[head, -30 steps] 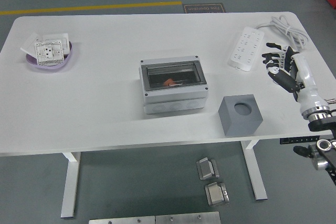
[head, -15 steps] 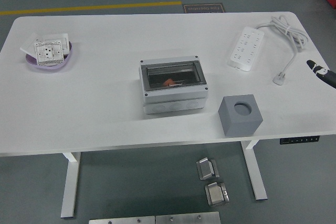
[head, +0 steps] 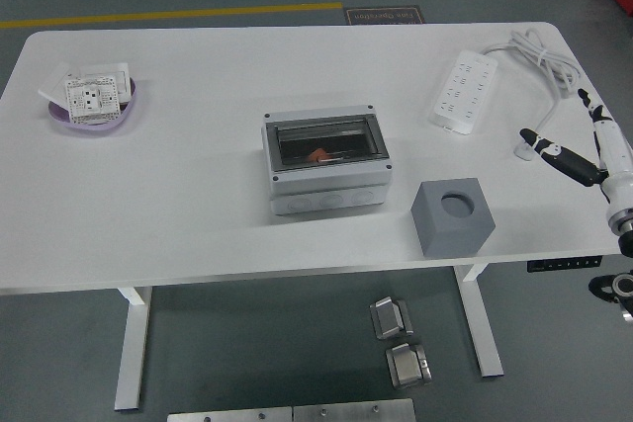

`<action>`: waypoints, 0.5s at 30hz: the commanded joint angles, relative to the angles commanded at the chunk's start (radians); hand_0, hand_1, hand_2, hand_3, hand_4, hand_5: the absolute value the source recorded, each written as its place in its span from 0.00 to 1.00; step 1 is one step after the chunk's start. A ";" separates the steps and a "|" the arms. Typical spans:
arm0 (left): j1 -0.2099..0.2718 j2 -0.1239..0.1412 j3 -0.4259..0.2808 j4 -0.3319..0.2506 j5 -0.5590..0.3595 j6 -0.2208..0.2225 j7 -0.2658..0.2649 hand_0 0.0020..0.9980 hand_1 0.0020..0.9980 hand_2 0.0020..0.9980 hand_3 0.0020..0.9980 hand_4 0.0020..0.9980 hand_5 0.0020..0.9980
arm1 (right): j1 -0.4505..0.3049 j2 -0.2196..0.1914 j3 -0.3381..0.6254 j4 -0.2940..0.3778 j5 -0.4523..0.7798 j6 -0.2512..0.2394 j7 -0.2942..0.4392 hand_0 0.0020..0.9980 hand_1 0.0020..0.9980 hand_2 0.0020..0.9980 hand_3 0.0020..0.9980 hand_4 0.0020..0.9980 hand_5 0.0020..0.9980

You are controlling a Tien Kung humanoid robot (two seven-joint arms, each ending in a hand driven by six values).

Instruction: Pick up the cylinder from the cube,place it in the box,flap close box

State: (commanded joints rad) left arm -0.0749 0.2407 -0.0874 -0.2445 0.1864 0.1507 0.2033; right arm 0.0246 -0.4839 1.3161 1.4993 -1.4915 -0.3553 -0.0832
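White table (head: 178, 205) on a grey floor, and our camera looks down over it from the near edge. On the floor in front of the table there are two small metal blocks (head: 400, 341). Closest thing on the table is the grey cube (head: 453, 214), right of centre near the front edge, and the round hole in its top looks empty. Just left of it and a bit further back sits the box (head: 327, 162). Its dark see-through flap is down, and we can make out something orange under it, the cylinder (head: 319, 155) as far as we can tell. Our right hand (head: 572, 150) comes in at the right edge, hovering over the table edge with a dark finger or two stretched out toward the plug; it's got nothing in it, and the fingers look loose rather than curled. Further back on the right lies a white power strip (head: 463, 92) with its cable looped behind. Far left there's a purple bowl (head: 94, 114) with white socket plates in it.
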 joint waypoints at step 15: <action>-0.002 -0.003 0.004 -0.001 -0.006 0.000 -0.004 0.66 0.65 0.63 0.66 0.61 0.52 | 0.041 0.015 -0.160 -0.082 0.135 -0.022 0.088 1.00 1.00 0.98 0.99 1.00 0.68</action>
State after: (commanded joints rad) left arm -0.0769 0.2373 -0.0832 -0.2456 0.1807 0.1509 0.1992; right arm 0.0656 -0.4689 1.1562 1.4173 -1.3561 -0.3773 0.0044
